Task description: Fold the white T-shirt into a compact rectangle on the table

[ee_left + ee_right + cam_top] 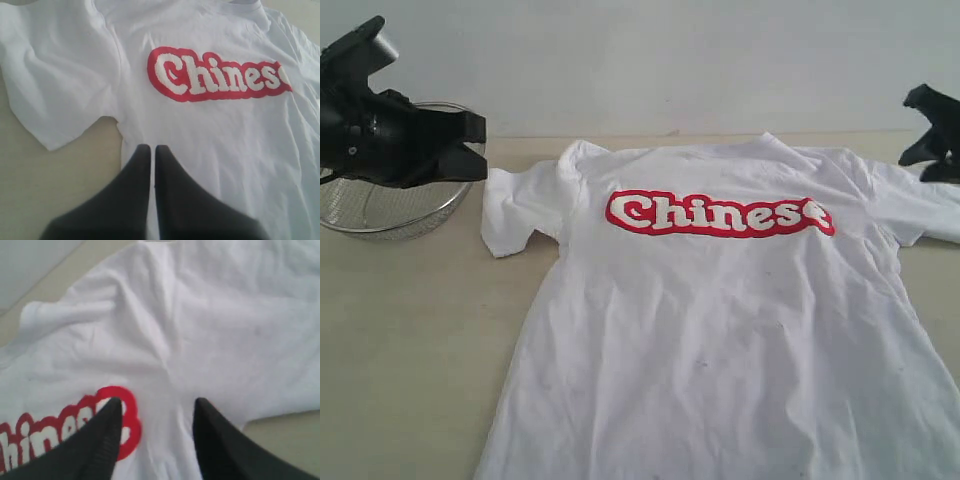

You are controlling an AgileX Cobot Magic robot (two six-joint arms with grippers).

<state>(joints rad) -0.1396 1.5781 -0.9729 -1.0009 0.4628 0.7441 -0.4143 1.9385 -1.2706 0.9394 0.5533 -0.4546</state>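
Wrinkled white cotton T-shirt (720, 330) flat on beige matte table (410, 330); left gripper (151, 148), ten o'clock, narrow; right gripper (157, 404), two o'clock, wide.

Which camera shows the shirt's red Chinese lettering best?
Exterior view: the whole red lettering reads clearly. Left wrist view is closer but its last letter is cut short; right wrist view cuts off the start.
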